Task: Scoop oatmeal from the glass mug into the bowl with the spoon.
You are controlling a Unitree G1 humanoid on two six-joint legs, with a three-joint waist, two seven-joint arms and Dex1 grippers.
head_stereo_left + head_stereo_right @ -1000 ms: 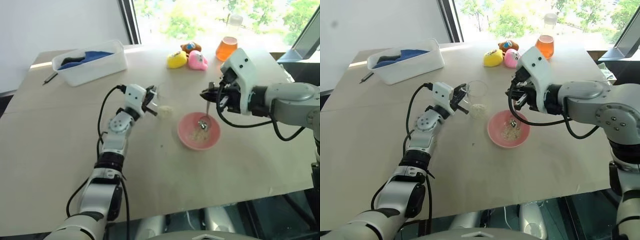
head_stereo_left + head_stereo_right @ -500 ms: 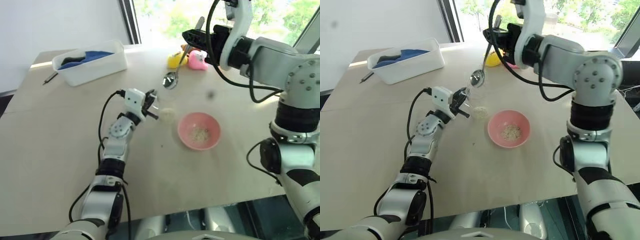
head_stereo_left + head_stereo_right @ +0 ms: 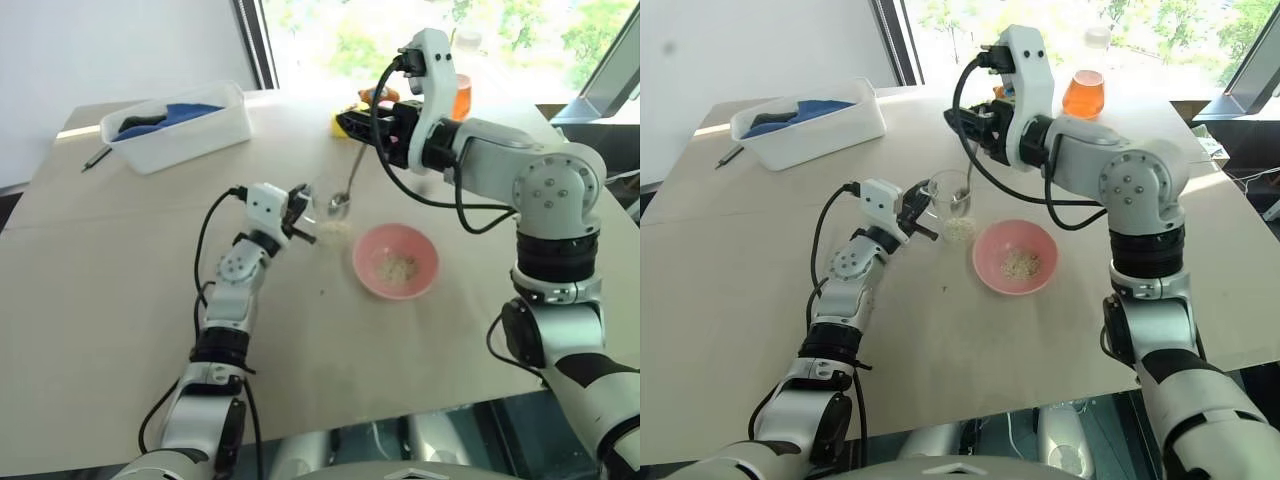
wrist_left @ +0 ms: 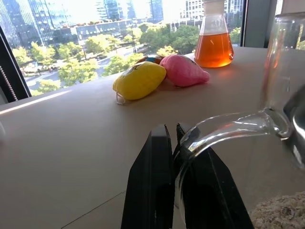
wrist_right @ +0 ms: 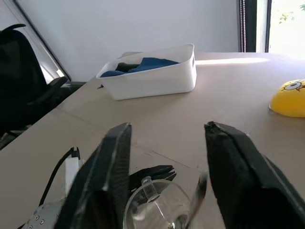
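Note:
The glass mug [image 3: 952,203] stands on the table, a little oatmeal [image 3: 958,230] in its bottom. My left gripper [image 4: 171,130] is shut on the mug's handle [image 4: 228,125]. The spoon [image 3: 346,186] leans inside the mug, bowl end down and handle sticking up to the right. Just above it my right gripper [image 5: 167,127] hangs open, its fingers [image 5: 110,157] wide apart and clear of the spoon handle [image 5: 199,187]. To the right of the mug sits the pink bowl [image 3: 396,288] with a small clump of oatmeal [image 3: 398,268] in it.
A white tub [image 3: 180,128] with a blue cloth stands at the back left, a dark pen [image 3: 98,157] beside it. Yellow [image 4: 139,79] and pink [image 4: 183,70] toys and a flask of orange liquid [image 3: 1083,94] line the far edge.
My right gripper lifted the spoon out of the bowl, carried it left over the mug, lowered it in and opened. The left gripper kept its hold on the mug.

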